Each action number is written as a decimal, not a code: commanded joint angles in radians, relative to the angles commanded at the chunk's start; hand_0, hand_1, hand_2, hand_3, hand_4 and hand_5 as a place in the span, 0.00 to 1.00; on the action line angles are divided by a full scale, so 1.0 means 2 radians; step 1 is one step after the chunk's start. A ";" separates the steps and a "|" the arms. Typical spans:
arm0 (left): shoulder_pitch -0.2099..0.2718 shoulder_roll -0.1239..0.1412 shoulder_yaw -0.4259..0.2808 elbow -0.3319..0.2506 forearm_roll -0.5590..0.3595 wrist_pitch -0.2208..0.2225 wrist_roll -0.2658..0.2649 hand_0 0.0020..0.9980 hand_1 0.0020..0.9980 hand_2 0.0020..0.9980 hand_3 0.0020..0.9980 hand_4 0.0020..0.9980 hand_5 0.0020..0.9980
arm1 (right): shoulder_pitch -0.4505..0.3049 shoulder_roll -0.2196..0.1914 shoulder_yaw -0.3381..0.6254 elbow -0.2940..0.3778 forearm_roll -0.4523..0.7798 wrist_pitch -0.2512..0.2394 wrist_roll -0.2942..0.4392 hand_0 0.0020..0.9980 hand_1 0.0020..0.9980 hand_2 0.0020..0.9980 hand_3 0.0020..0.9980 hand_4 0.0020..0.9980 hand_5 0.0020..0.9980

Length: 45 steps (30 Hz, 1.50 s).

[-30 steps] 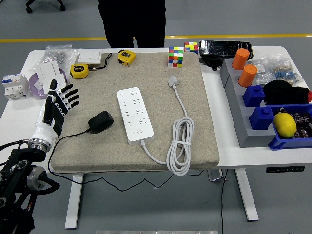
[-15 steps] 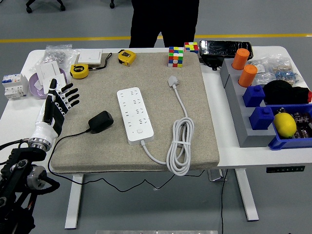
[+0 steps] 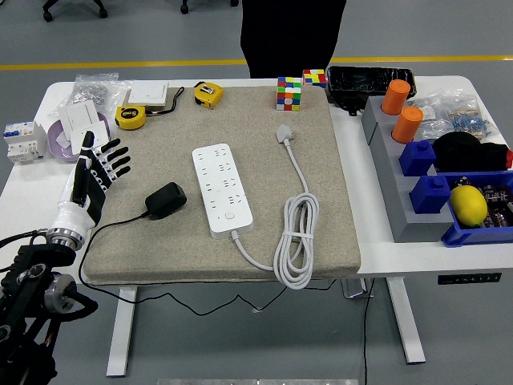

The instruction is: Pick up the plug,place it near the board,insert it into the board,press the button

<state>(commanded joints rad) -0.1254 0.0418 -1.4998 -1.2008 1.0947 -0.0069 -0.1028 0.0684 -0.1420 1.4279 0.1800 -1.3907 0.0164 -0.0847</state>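
A black plug adapter (image 3: 164, 200) lies on the beige mat (image 3: 337, 192), its thin black cord running off the mat's left front edge. Just right of it sits the white power strip (image 3: 222, 188), its round button toward the near end. From that strip a white cable (image 3: 296, 241) coils to the right and ends in a white plug (image 3: 286, 133) farther back. My left hand (image 3: 100, 163) hovers over the mat's left edge, fingers spread, holding nothing, about a hand's width left of the black plug. No right arm shows.
Two yellow tape measures (image 3: 129, 117), a wall switch plate and bagged parts lie at the back left. Two colour cubes (image 3: 289, 92) stand at the mat's far edge. Grey and blue bins (image 3: 425, 192) with orange cylinders and a lemon fill the right side. A person in black stands behind the table.
The person at the far side has walked to the right. My left hand and everything on the table stay where they were.
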 joint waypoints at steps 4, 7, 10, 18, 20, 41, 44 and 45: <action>0.001 0.000 0.000 0.000 0.001 0.000 0.000 0.76 0.78 0.77 0.78 1.00 1.00 | -0.001 0.000 -0.001 0.000 0.000 0.000 0.000 0.83 0.75 0.75 0.79 1.00 0.93; 0.001 0.001 0.000 0.000 0.002 0.000 0.000 0.76 0.78 0.77 0.77 1.00 1.00 | -0.001 0.000 -0.001 0.000 0.000 0.000 0.000 0.83 0.75 0.75 0.79 1.00 0.93; 0.000 0.001 0.000 0.000 0.002 0.000 0.000 0.76 0.78 0.77 0.77 1.00 1.00 | -0.001 0.000 -0.001 0.000 0.000 0.000 0.000 0.83 0.75 0.75 0.79 1.00 0.93; -0.002 0.002 0.000 -0.003 0.010 0.001 0.000 0.76 0.78 0.77 0.77 1.00 1.00 | 0.001 0.000 0.000 0.000 0.001 0.000 0.000 0.83 0.75 0.75 0.79 1.00 0.93; -0.003 0.002 0.000 -0.003 0.011 0.001 0.001 0.76 0.78 0.76 0.77 1.00 1.00 | 0.001 0.001 0.000 0.000 0.002 0.000 0.000 0.83 0.75 0.75 0.79 1.00 0.93; -0.005 0.003 -0.003 -0.006 0.043 0.000 0.004 0.77 0.78 0.76 0.77 1.00 1.00 | 0.001 0.002 0.001 0.000 0.001 -0.001 0.000 0.83 0.75 0.75 0.79 1.00 0.93; -0.005 0.003 -0.004 -0.006 0.047 0.001 0.004 0.77 0.78 0.76 0.77 1.00 1.00 | 0.001 0.002 0.001 0.000 0.001 0.000 0.000 0.83 0.75 0.75 0.79 1.00 0.93; -0.005 0.003 -0.005 -0.007 0.053 0.001 0.004 0.77 0.78 0.76 0.77 1.00 1.00 | 0.001 0.001 0.001 0.000 0.001 0.000 0.000 0.83 0.75 0.75 0.79 1.00 0.93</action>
<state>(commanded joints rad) -0.1351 0.0487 -1.5094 -1.2149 1.1997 -0.0045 -0.0946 0.0702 -0.1391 1.4300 0.1800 -1.3897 0.0157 -0.0848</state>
